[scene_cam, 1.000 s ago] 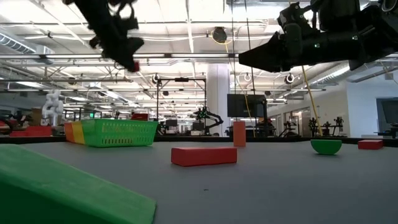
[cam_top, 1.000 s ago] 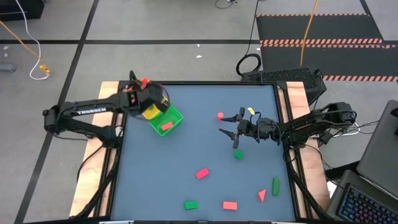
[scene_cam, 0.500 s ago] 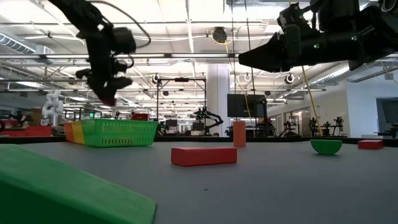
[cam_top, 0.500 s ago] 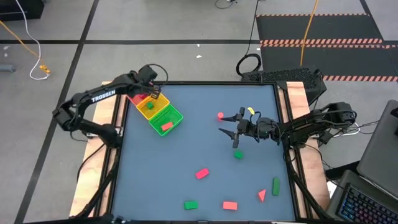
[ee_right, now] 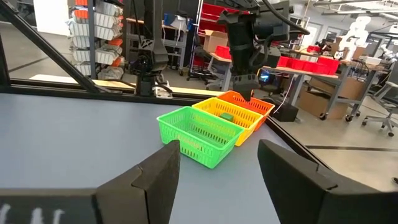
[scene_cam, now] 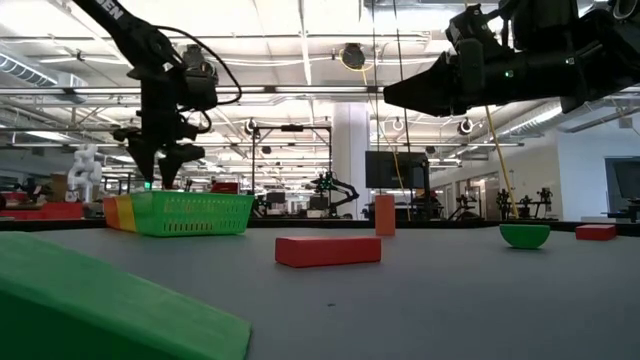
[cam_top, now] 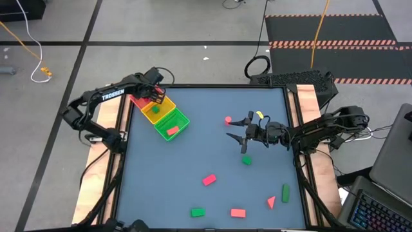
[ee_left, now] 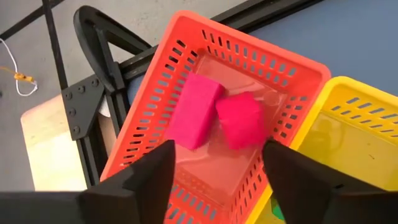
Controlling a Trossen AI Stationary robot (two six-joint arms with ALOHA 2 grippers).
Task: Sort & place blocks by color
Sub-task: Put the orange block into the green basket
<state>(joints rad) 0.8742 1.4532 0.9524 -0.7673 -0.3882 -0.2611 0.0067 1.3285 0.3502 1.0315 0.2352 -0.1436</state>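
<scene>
two pink blocks (ee_left: 217,118) are lying in the red compartment (ee_left: 155,155); left gripper (ee_left: 217,177) is hovering above, fingers apart (empty), and should be rising straight to clear the rim; right gripper (cam_top: 237,136) is waiting mid-worktop, fingers apart.

floor (cam_top: 193,26): grey concrete | mat (cam_top: 335,29): black, hazard-striped | ceiling lights (scene_cam: 300,60): bright rows

"TROSSEN" on the left arm (cam_top: 111,96)

Two pink blocks (ee_left: 214,118) are lying side by side in the red compartment; a green block (cam_top: 155,108) is sitting in yellow, a red brick (cam_top: 172,131) in green; eight more blocks (cam_top: 209,180) are lying scattered across the table.
</scene>
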